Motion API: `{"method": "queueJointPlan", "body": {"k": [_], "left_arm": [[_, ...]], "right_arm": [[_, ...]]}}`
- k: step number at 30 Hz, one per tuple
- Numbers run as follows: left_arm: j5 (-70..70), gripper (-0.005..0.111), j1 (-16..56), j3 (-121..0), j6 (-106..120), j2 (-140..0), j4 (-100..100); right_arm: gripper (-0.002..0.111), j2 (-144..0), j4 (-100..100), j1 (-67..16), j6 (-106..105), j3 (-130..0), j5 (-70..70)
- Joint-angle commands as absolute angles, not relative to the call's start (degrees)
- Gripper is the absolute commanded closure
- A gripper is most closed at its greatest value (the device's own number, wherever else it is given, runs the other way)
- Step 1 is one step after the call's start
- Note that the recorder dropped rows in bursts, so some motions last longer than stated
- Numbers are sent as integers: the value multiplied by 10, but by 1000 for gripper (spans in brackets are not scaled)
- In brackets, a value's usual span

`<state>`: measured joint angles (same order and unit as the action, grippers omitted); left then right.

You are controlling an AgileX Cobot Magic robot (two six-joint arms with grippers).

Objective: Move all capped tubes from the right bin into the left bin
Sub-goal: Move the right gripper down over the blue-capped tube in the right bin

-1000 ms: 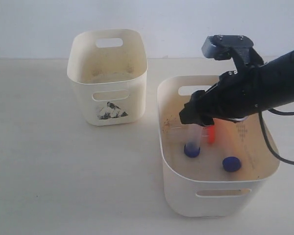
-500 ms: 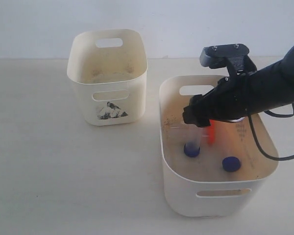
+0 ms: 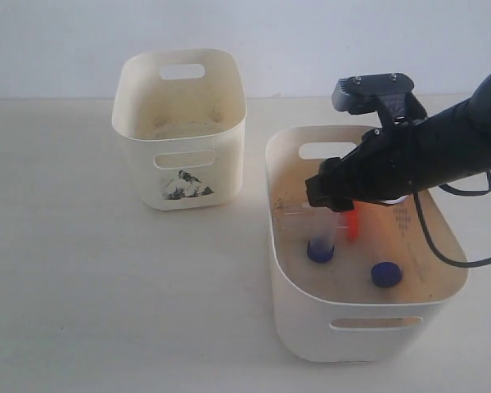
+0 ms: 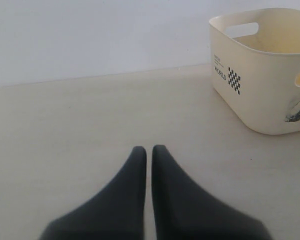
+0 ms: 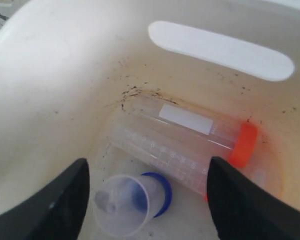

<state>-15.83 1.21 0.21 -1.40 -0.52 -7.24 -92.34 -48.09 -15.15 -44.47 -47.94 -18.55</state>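
The plain-fronted right bin (image 3: 353, 334) holds a clear tube standing on its blue cap (image 3: 320, 242) and two clear orange-capped tubes lying beside it. My right gripper (image 3: 331, 203) hangs open inside this bin, just above the tubes. In the right wrist view the blue-capped tube (image 5: 131, 200) stands between the open fingers (image 5: 65, 200), nearer one of them. The orange-capped tubes lie just beyond, against the bin wall (image 5: 55, 75). The left bin (image 3: 180, 123), with its black drawing, stands apart at the back left. My left gripper (image 4: 149, 149) is shut over bare table.
A separate blue round cap-like piece (image 3: 386, 273) rests on the right bin's floor nearer the front. Brown specks mark both bins. The left bin (image 4: 260, 75) stands ahead and to one side of the left gripper. Pale table surrounds the bins.
The right arm has shifted slightly, its elbow rising, while the gripper stays open over the tubes. The right bin nudged a little. The tubes have not moved.
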Motion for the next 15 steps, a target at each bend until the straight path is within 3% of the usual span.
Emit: {"method": "queueJointPlan", "body": {"k": [1,15], "left_arm": [[-150,102,11,0,-21,-4,-69],[-150,102,11,0,-21,-4,-69]], "right_arm": [[44,-937,-492,-155,-438,-476,-232],[45,-907,-471,-155,-438,-493,-288]]}}
